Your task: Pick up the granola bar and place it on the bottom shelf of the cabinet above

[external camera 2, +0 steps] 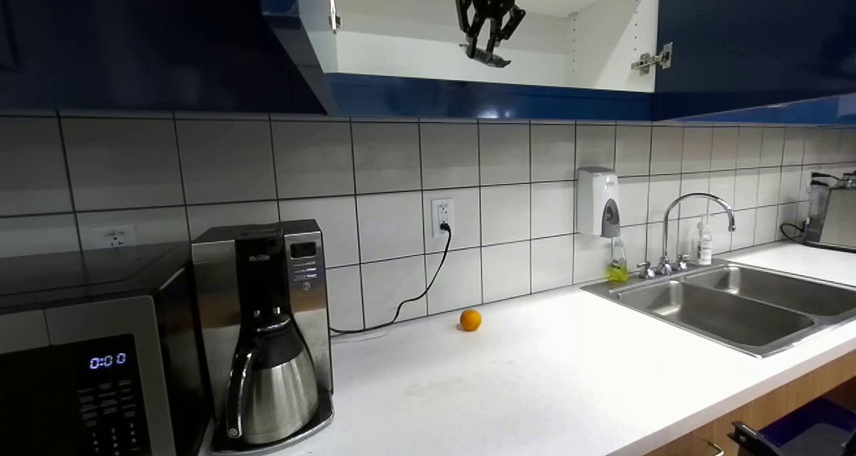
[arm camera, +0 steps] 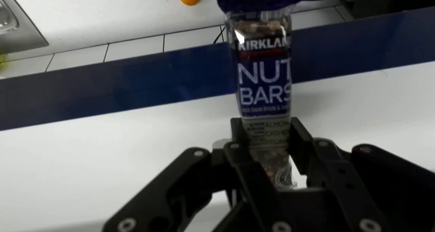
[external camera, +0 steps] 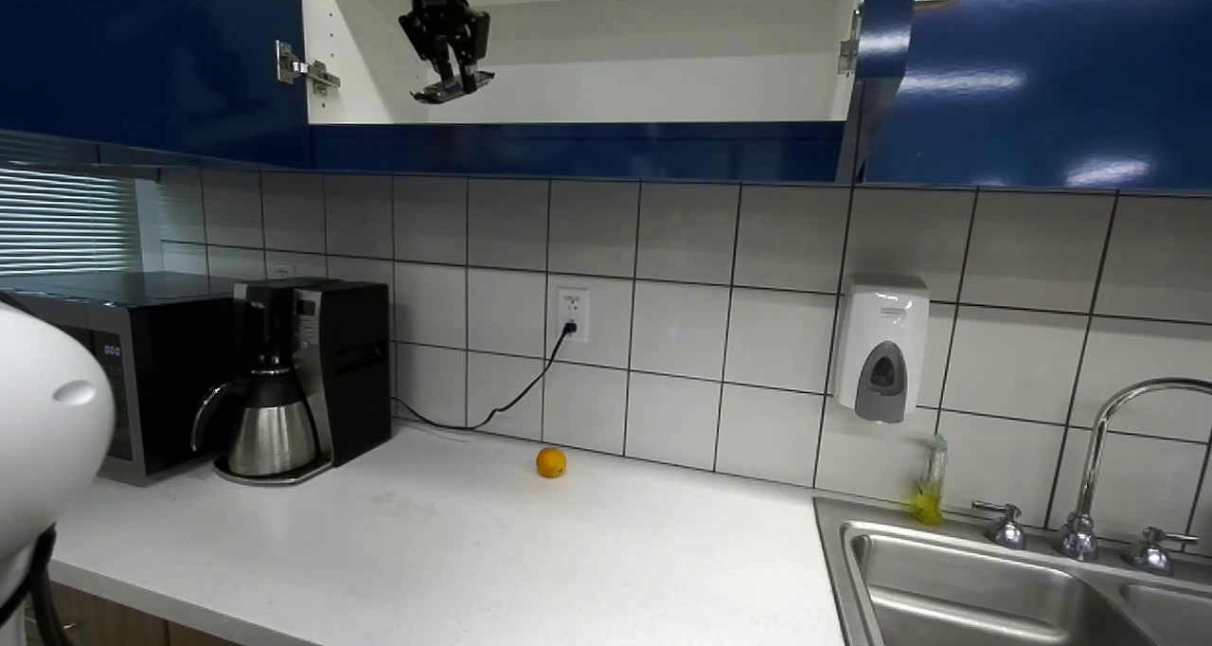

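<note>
The granola bar [arm camera: 265,79] is a nut bar in a dark blue and clear wrapper. My gripper [arm camera: 266,133] is shut on its sides near one end in the wrist view. In both exterior views the bar [external camera: 445,93] [external camera 2: 493,58] hangs slightly tilted from the fingertips [external camera: 457,76] [external camera 2: 483,48]. It is at the open front of the blue-doored cabinet [external camera: 663,92] [external camera 2: 414,49], above the blue front strip. The bottom shelf [arm camera: 102,157] shows as a white surface below the gripper in the wrist view. The gap between bar and shelf is hard to judge.
The blue strip [external camera: 587,149] runs along the cabinet's lower front. Open doors [external camera: 142,59] [external camera 2: 756,41] flank the opening. Below are the counter [external camera: 530,551], an orange ball [external camera: 551,462], a coffee maker [external camera: 355,371], a microwave [external camera 2: 80,376], a soap dispenser [external camera: 882,343] and a sink [external camera: 947,570].
</note>
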`<state>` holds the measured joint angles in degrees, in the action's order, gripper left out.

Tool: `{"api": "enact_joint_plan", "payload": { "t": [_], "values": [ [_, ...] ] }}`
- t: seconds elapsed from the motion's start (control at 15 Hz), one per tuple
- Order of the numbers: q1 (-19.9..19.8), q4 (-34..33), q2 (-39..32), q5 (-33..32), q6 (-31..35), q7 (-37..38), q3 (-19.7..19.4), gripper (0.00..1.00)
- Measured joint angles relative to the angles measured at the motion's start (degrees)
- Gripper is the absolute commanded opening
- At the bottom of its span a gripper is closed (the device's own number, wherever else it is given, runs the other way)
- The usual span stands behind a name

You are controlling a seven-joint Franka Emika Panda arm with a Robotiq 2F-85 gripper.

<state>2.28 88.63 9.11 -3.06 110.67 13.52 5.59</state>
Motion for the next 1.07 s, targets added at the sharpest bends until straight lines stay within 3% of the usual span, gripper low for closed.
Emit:
{"api": "enact_joint_plan", "payload": {
  "t": [0.4,1.07],
  "values": [
    [0.1,-0.8,-3.4,-1.7,8.7,1.4,0.0,0.11],
    [0.1,-3.6,-8.0,-1.9,10.7,3.4,0.0,0.11]
  ]
}}
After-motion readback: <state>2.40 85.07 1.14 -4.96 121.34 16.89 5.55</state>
